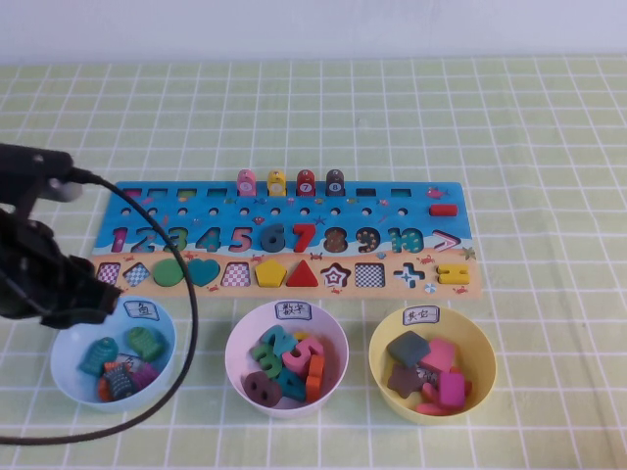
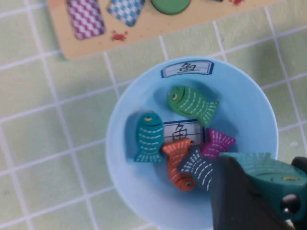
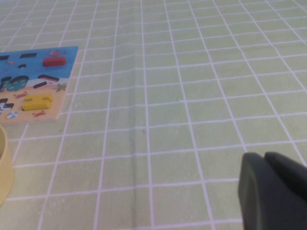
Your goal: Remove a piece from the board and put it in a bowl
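My left gripper (image 2: 268,191) is shut on the piece (image 2: 266,175), a teal wooden fish held just above the light blue bowl (image 2: 120,120). In the high view the left gripper (image 1: 69,304) hangs over that bowl's (image 1: 67,382) far left rim, and the piece is hidden there. Several wooden fish (image 2: 149,136) lie inside the bowl. The board (image 1: 294,211) lies behind the three bowls, and its near corner (image 2: 153,28) shows in the left wrist view. My right gripper (image 3: 271,191) is shut on nothing, low over bare cloth to the right of the board (image 3: 53,81).
A pale pink bowl (image 1: 235,343) holds number pieces and a yellow bowl (image 1: 384,343) holds shape pieces, both in front of the board. Pink (image 1: 246,182), yellow, red and dark blocks (image 1: 335,181) stand on the board's far edge. A black cable (image 1: 191,323) loops past the blue bowl.
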Robot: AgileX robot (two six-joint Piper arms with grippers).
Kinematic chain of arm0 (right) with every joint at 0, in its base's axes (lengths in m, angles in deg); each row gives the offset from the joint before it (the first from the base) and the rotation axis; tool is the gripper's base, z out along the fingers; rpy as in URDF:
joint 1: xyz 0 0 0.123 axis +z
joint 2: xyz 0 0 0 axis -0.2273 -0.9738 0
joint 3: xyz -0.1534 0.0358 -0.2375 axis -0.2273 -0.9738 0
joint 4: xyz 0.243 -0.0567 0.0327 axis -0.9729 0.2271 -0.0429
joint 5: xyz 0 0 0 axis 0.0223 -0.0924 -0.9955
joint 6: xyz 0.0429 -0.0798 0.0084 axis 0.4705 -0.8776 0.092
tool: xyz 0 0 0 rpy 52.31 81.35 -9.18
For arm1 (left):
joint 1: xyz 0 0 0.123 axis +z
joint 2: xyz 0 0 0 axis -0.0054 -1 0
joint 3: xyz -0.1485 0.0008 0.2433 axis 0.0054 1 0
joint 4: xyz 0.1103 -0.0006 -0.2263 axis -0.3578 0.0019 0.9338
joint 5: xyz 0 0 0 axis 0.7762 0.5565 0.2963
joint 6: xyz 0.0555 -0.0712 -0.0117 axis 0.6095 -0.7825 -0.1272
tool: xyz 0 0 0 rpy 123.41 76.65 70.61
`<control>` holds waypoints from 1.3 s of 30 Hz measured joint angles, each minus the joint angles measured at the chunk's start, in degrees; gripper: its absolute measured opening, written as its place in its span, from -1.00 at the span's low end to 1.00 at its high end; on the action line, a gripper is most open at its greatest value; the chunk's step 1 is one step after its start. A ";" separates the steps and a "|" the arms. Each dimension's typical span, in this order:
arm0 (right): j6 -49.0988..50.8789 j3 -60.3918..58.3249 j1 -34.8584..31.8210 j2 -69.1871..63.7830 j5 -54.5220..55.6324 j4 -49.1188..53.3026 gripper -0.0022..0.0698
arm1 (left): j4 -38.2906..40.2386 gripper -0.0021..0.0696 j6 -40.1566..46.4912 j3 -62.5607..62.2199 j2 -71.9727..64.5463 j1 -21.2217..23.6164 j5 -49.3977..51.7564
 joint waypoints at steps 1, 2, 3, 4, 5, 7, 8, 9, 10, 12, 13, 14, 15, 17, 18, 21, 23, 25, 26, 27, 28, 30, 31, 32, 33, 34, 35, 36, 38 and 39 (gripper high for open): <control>0.00 0.00 0.00 0.00 0.00 0.00 -0.99 | 0.78 -0.41 0.58 0.00 -1.42 0.00 -0.23; 0.00 0.00 0.00 0.00 0.00 0.00 -0.99 | 1.33 -0.41 1.19 0.00 -2.64 0.00 -0.40; 0.00 0.00 0.00 0.00 0.00 0.00 -0.99 | 2.04 -0.41 1.74 0.00 -4.21 0.00 -0.68; 0.00 0.00 0.00 0.00 0.00 0.00 -0.99 | 2.49 -0.41 2.02 0.00 -5.80 0.00 -0.98; 0.00 0.00 0.00 0.00 0.00 0.00 -0.99 | 2.61 -0.41 2.30 0.00 -7.03 0.00 -1.35; 0.00 0.00 0.00 0.00 0.00 0.00 -0.99 | 2.89 -0.41 2.43 0.00 -9.97 0.00 -1.73; 0.00 0.00 0.00 0.00 0.00 0.00 -0.99 | 2.97 -0.41 2.68 0.00 -11.30 0.00 -1.85; 0.00 0.00 0.00 0.00 0.00 0.00 -0.99 | 3.08 -0.41 2.96 0.00 -12.47 0.00 -1.98; 0.00 0.00 0.00 0.00 0.00 0.00 -0.99 | 3.02 -0.41 3.30 0.00 -13.46 0.00 -2.08; 0.00 0.00 0.00 0.00 0.00 0.00 -0.99 | 3.02 -0.41 4.20 0.00 -14.78 -0.24 -2.27; 0.00 0.00 0.00 0.00 0.00 0.00 -0.99 | 3.12 -0.41 4.60 0.00 -15.13 -0.46 -2.42; 0.00 0.00 0.00 0.00 0.00 0.00 -0.99 | 3.12 -0.41 4.88 0.00 -15.39 -0.74 -2.68; 0.00 0.00 0.00 0.00 0.00 0.00 -0.99 | 3.12 -0.41 5.03 0.00 -15.39 -0.88 -2.79; 0.00 0.00 0.00 0.00 0.00 0.00 -0.99 | 3.25 -0.41 6.26 0.00 -15.47 -1.67 -3.10; 0.00 0.00 0.00 0.00 0.00 0.00 -0.99 | 3.47 -0.41 6.80 0.00 -15.47 -1.93 -3.10; 0.00 0.00 0.00 0.00 0.00 0.00 -0.99 | 3.48 -0.41 7.57 0.00 -15.47 -2.05 -3.10; 0.00 0.00 0.00 0.00 0.00 0.00 -0.99 | 3.37 -0.41 7.78 0.00 -15.47 -2.05 -3.10; 0.00 0.00 0.00 0.00 0.00 0.00 -0.99 | 3.15 -0.41 7.78 0.00 -15.47 -2.05 -3.10; 0.00 0.00 0.00 0.00 0.00 0.00 -0.99 | 3.06 -0.41 7.78 0.00 -15.47 -2.05 -3.10; 0.00 0.00 0.00 0.00 0.00 0.00 -0.99 | 3.06 -0.38 7.78 0.00 -15.47 -2.05 -3.10; 0.00 0.00 0.00 0.00 0.00 0.00 -0.99 | 3.06 -0.31 7.78 0.00 -15.47 -2.05 -3.10; 0.00 0.00 0.00 0.00 0.00 0.00 -0.99 | 3.06 -0.04 7.78 0.00 -15.47 -2.05 -3.33; 0.00 0.00 0.00 0.00 0.00 0.00 -0.99 | 3.06 0.12 7.63 0.00 -15.47 -2.05 -3.60; 0.00 0.00 0.00 0.00 0.00 0.00 -0.99 | 3.06 0.24 7.63 0.00 -15.47 -2.05 -3.75; 0.00 0.00 0.00 0.00 0.00 0.00 -0.99 | 3.06 0.37 7.53 0.00 -15.47 -2.05 -4.03; 0.00 0.00 0.00 0.00 0.00 0.00 -0.99 | 3.06 0.45 7.52 0.00 -15.47 -2.05 -4.17; 0.00 0.00 0.00 0.00 0.00 0.00 -0.99 | 3.06 0.50 7.17 0.00 -15.47 -2.05 -4.31; 0.00 0.00 0.00 0.00 0.00 0.00 -0.99 | 3.06 0.52 6.70 0.00 -15.47 -2.05 -4.59; 0.00 0.00 0.00 0.00 0.00 0.00 -0.99 | 2.92 0.45 5.66 0.00 -15.47 -2.05 -5.12; 0.00 0.00 0.00 0.00 0.00 0.00 -0.99 | 2.87 0.33 5.41 0.00 -15.16 -2.05 -5.25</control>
